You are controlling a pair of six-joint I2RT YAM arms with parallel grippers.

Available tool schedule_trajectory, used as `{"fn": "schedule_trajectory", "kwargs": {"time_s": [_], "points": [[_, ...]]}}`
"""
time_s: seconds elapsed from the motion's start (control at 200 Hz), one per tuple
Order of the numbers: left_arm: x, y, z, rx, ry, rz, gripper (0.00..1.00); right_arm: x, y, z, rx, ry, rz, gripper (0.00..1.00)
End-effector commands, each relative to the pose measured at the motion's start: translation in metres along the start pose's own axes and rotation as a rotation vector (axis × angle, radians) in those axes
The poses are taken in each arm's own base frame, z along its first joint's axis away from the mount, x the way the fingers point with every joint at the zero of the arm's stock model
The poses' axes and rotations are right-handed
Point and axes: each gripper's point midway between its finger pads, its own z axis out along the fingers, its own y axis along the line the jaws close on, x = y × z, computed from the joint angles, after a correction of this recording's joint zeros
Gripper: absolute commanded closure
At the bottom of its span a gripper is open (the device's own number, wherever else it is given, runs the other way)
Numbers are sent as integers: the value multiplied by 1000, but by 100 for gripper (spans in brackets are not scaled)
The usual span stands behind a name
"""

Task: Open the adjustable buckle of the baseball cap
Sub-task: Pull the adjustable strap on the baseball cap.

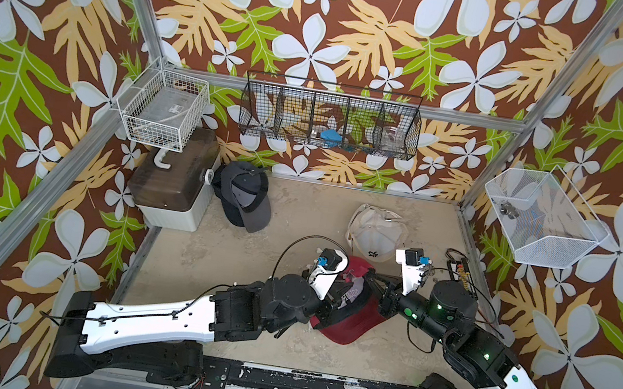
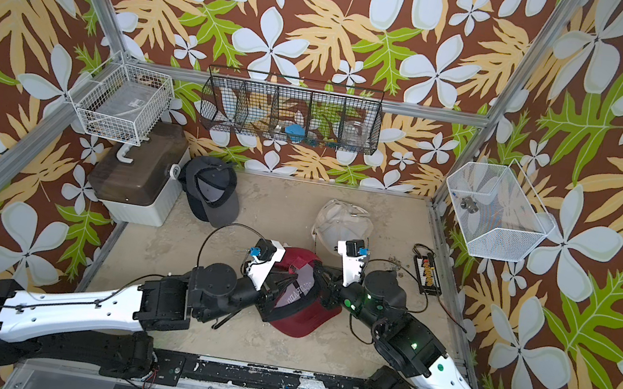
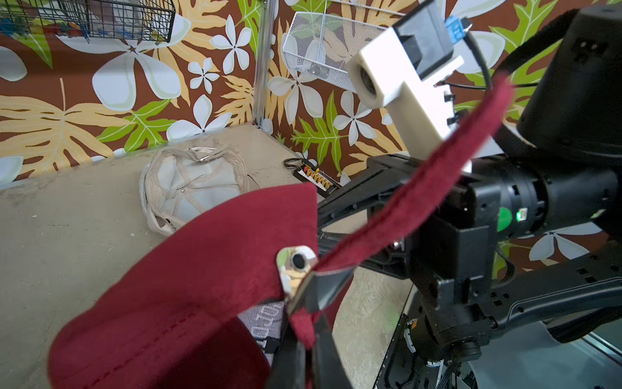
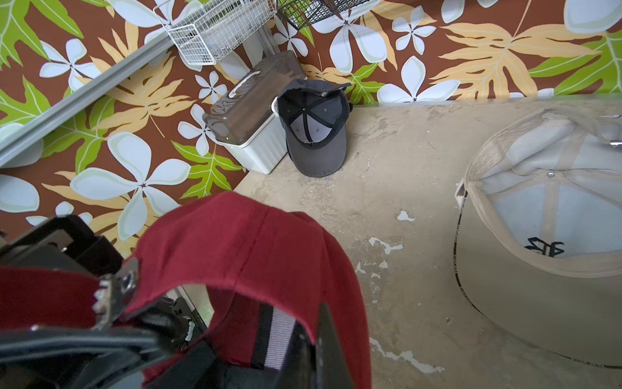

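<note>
Fingers of left gripper (image 3: 308, 296): pinched together on the strap (image 3: 420, 188) right at the metal buckle (image 3: 298, 264), which I judge steadies the clasp for prying. Right gripper (image 2: 321, 282), at 3 o'clock of it: clamped on the red cap (image 2: 300, 311) at its rear band, as a brace. Cap hangs over the table near its 6 o'clock, held up by both grippers.

arms (image 1: 140, 318): white shells | black joints (image 1: 288, 296) | green LEDs (image 1: 408, 312) | black cables (image 3: 482, 59)
</note>
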Motion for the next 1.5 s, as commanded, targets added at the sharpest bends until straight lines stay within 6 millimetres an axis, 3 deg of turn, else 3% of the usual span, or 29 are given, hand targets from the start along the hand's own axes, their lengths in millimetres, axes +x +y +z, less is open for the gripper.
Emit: {"fn": "schedule_trajectory", "kwargs": {"time_s": [0.0,0.37,0.761,1.011,1.271,1.496], "points": [[4,-2,2,5,40,5,94,3,2,-1,-13,12,-41,96],[-4,-5,-1,-1,67,19,94,7,-6,-11,26,11,-110,78],[-5,-9,7,-4,101,35,95,6,4,-18,-27,0,-172,67],[-1,-13,13,3,121,39,95,-5,17,-21,-75,-24,-199,66],[0,-18,21,12,138,41,95,-3,30,-19,-124,-25,-214,65],[5,-20,24,20,159,45,95,-9,30,-20,-100,-47,-239,66]]}}
